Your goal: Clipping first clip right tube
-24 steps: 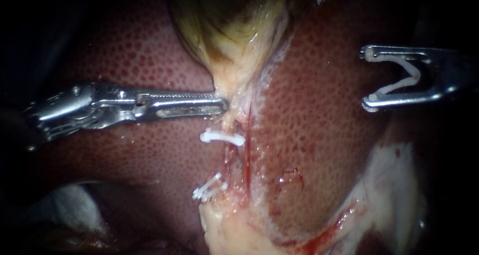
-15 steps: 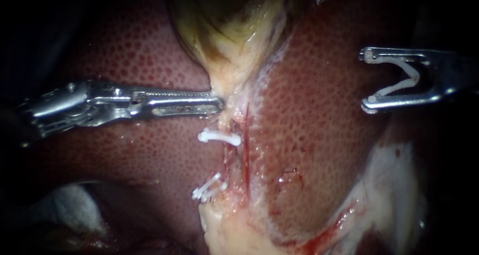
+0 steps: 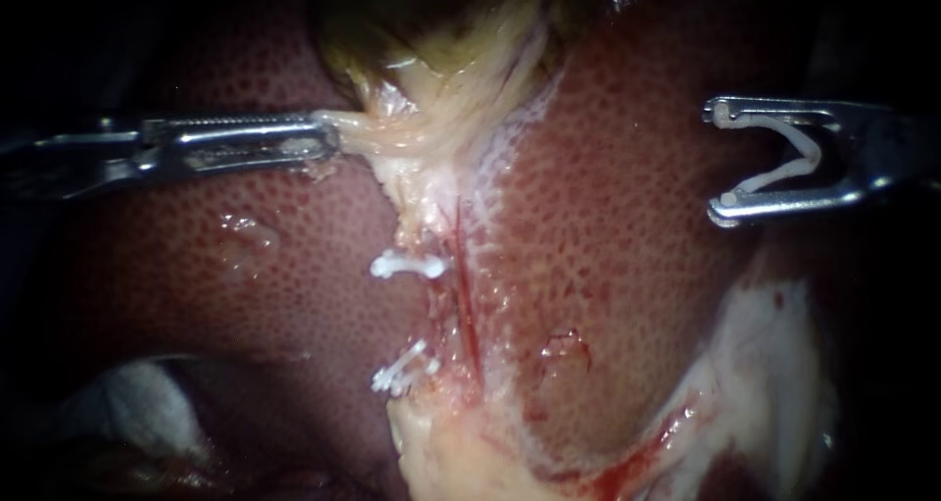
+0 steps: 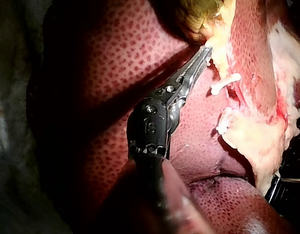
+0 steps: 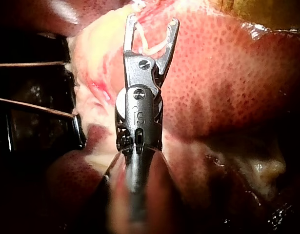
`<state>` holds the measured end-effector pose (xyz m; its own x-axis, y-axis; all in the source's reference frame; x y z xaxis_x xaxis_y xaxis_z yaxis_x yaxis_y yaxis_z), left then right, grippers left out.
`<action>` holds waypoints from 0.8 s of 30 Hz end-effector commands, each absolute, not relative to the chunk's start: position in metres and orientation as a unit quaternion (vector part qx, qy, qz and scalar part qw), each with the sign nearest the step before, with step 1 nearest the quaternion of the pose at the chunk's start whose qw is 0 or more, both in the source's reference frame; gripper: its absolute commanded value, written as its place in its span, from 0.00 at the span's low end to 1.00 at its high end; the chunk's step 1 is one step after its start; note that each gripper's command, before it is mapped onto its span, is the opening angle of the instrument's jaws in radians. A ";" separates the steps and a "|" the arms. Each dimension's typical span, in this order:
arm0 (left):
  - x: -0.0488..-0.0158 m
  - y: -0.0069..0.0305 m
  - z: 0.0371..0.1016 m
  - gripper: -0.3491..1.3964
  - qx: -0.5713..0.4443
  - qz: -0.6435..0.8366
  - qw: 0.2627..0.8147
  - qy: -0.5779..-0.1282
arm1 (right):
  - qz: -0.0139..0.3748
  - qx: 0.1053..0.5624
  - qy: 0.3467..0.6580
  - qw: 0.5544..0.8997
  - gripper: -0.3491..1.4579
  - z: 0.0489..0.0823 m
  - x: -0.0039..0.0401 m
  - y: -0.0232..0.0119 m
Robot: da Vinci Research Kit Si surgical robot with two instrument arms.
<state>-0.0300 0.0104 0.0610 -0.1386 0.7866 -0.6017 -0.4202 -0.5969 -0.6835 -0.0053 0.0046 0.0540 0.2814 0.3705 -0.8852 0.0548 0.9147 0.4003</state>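
Jaws of right instrument (image 3: pixel 722 160) stand wide apart, one leg of the open loaded clip (image 3: pixel 796 158) seated against each. They hang over the liver (image 3: pixel 627 295), well apart from the target. Left instrument (image 3: pixel 331 136): jaws closed on a fold at the gallbladder (image 3: pixel 441 60) neck, tissue drawn taut toward its own side. Right tube (image 3: pixel 464 315) reads as the thin red strand running down from that neck, with upper clip (image 3: pixel 407 264) and lower clip (image 3: pixel 400 372) just beside it. Judgement: carry the open clip across level, straddle the red strand alone, and see both tips past it before closing. Left traction should not slacken. Endoscope view alone shows the red strand and the gap to cross. Left wrist view shows toothed jaws biting pale tissue. Right wrist view shows the clip seated squarely, but I cannot pick out the tube there.
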 end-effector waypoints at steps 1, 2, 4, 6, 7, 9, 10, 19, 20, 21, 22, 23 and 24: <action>-0.0300 0.0104 0.0605 0.00 -0.515 0.732 0.410 -0.175 | 0.102 0.180 0.591 0.780 0.46 0.0540 -0.0052 0.0046; -0.0299 0.0104 0.0603 0.00 -0.515 0.732 0.410 -0.175 | 0.104 0.181 0.590 0.780 0.46 0.0540 -0.0052 0.0046; -0.0300 0.0103 0.0601 0.00 -0.516 0.731 0.411 -0.174 | 0.104 0.181 0.590 0.780 0.46 0.0540 -0.0052 0.0046; -0.0301 0.0102 0.0600 0.00 -0.516 0.732 0.409 -0.172 | 0.104 0.181 0.590 0.780 0.46 0.0540 -0.0051 0.0046; -0.0301 0.0102 0.0600 0.00 -0.516 0.732 0.409 -0.172 | 0.104 0.181 0.590 0.780 0.46 0.0541 -0.0051 0.0045; -0.0301 0.0102 0.0600 0.00 -0.516 0.732 0.409 -0.172 | 0.106 0.182 0.590 0.780 0.46 0.0541 -0.0050 0.0045; -0.0301 0.0102 0.0600 0.00 -0.516 0.732 0.409 -0.172 | 0.106 0.182 0.590 0.780 0.46 0.0542 -0.0049 0.0044; -0.0301 0.0101 0.0600 0.00 -0.516 0.732 0.409 -0.172 | 0.110 0.203 0.582 0.780 0.46 0.0569 -0.0025 0.0021; -0.0301 0.0101 0.0600 0.00 -0.516 0.732 0.409 -0.172 | 0.111 0.208 0.580 0.780 0.46 0.0575 -0.0020 0.0017; -0.0301 0.0101 0.0600 0.00 -0.516 0.732 0.409 -0.172 | 0.113 0.211 0.579 0.780 0.46 0.0581 -0.0015 0.0012; -0.0301 0.0101 0.0600 0.00 -0.516 0.732 0.409 -0.172 | 0.115 0.217 0.576 0.779 0.46 0.0590 -0.0009 0.0006; -0.0301 0.0101 0.0600 0.00 -0.516 0.732 0.409 -0.172 | 0.113 0.221 0.575 0.780 0.46 0.0596 -0.0004 0.0001; -0.0301 0.0101 0.0600 0.00 -0.516 0.732 0.409 -0.172 | 0.114 0.225 0.573 0.780 0.46 0.0602 0.0001 -0.0004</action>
